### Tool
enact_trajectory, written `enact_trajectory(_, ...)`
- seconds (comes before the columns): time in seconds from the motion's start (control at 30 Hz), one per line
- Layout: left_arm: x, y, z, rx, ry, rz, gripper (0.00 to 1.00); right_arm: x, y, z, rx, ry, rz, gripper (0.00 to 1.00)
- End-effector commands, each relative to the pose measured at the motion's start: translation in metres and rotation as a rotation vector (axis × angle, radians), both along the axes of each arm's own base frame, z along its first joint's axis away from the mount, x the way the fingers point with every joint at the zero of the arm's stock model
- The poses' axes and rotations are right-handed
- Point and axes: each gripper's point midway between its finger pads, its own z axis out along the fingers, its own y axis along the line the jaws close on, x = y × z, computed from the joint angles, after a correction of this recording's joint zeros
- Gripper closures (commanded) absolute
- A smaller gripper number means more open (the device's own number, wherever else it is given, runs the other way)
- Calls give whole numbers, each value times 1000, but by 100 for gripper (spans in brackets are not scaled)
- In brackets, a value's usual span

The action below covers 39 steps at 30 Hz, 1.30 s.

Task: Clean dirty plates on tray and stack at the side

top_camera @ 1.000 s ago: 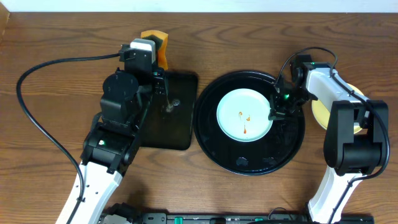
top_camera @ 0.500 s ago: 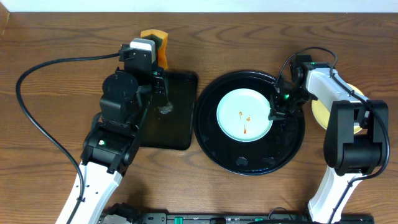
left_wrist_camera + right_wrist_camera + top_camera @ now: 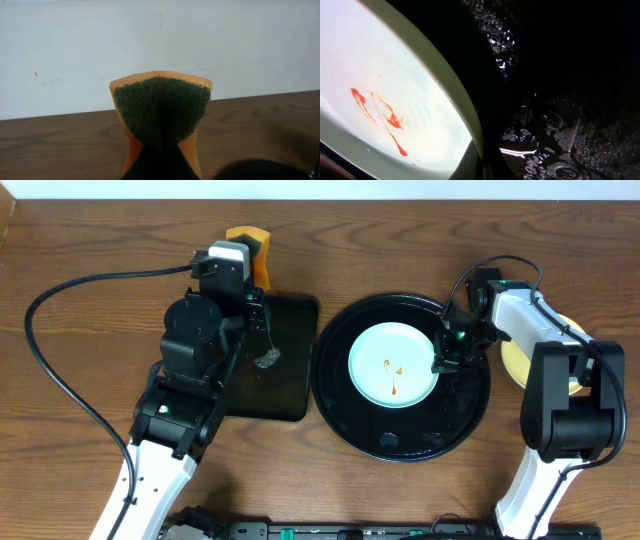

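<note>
since the plate (image 3: 390, 365) at the middle of the tray (image 3: 400, 448) bears red smears, the right gripper (image 3: 441, 363) pinches its right rim to steady it; the left gripper (image 3: 159, 162) clamps a sponge (image 3: 160, 107), ready.

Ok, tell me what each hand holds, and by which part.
Left hand pinches the orange sponge by one end, squeezing it narrow. Right hand appears shut on the mint-green plate at its right rim.

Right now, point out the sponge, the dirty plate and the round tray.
sponge (image 3: 160, 107): left wrist view, on its green scouring face.
plate (image 3: 372, 348): overhead view, on a clean patch beside the red smears.
tray (image 3: 345, 418): overhead view, on its bare black floor, front left.
</note>
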Motion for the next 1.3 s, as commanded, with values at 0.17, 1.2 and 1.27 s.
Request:
enact_trajectory(0.17,-1,7,14,3,-38,29,92,0,4,7,-1,-26,25,99)
enact_trajectory(1.2,0,7,11,6,-30,32,92,0,4,7,-1,-26,25,99)
enact_trajectory(1.27,4,8,5,14,-12,41,92,0,4,7,-1,-27,25,99)
